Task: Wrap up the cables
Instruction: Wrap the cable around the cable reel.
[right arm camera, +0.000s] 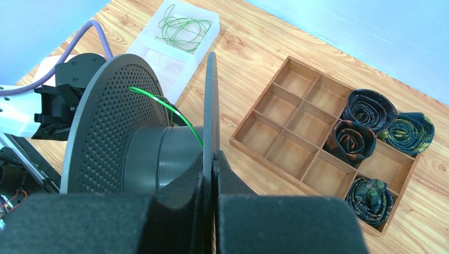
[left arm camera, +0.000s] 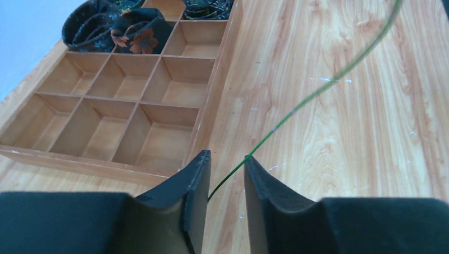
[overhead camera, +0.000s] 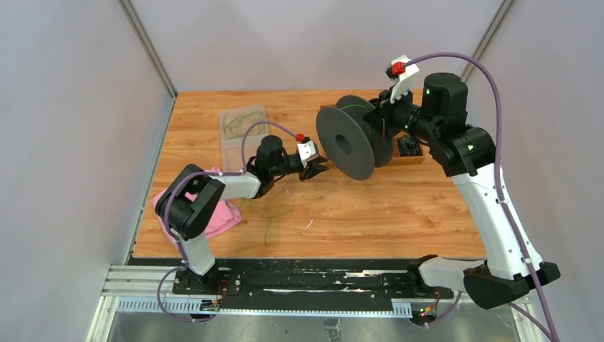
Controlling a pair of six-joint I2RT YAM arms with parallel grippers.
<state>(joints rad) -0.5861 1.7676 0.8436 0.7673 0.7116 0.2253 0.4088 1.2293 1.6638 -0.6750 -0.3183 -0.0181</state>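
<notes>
Spool (overhead camera: 354, 139) first: the right gripper (right arm camera: 213, 156) is pinched tight on 1 flange of it, holding it on edge. The left gripper (left arm camera: 226, 157) sits just left of the spool, jaws slightly apart, and the green cable (left arm camera: 317, 92) runs loose between them toward the spool's core. I'd keep light tension so the turns land between the 2 flanges.
</notes>
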